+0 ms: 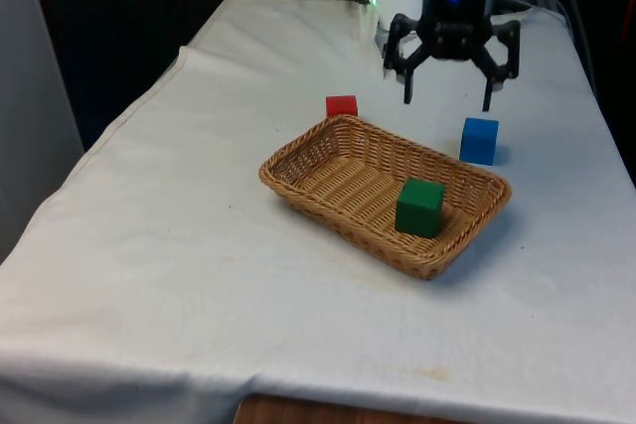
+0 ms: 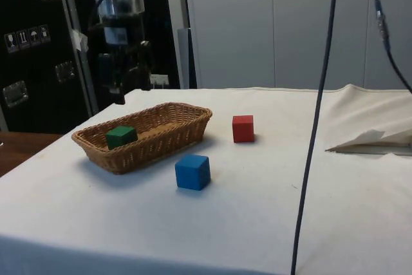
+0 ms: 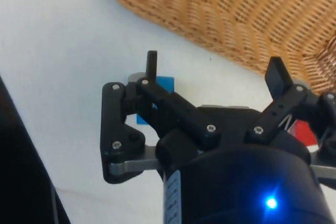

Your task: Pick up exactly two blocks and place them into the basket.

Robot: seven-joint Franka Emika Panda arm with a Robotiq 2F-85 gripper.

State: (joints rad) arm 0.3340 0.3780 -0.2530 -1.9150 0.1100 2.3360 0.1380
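Halfway, we judge: green block [image 1: 419, 207] sits in the basket [image 1: 298, 161], while our gripper [image 1: 447, 101] hangs released above the surface [image 1: 179, 245], red block [image 1: 341, 105] and blue block [image 1: 479, 139] outside.

Table under a white cloth [image 1: 179, 275] carries a rectangular woven wicker basket [image 1: 298, 161] near its middle. Small red cube [image 1: 341, 105] just beyond the basket's far corner; blue cube [image 1: 479, 140] beside its far long rim (neither touches it).

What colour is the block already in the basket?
Green; the green block in the basket shows best in the front view.
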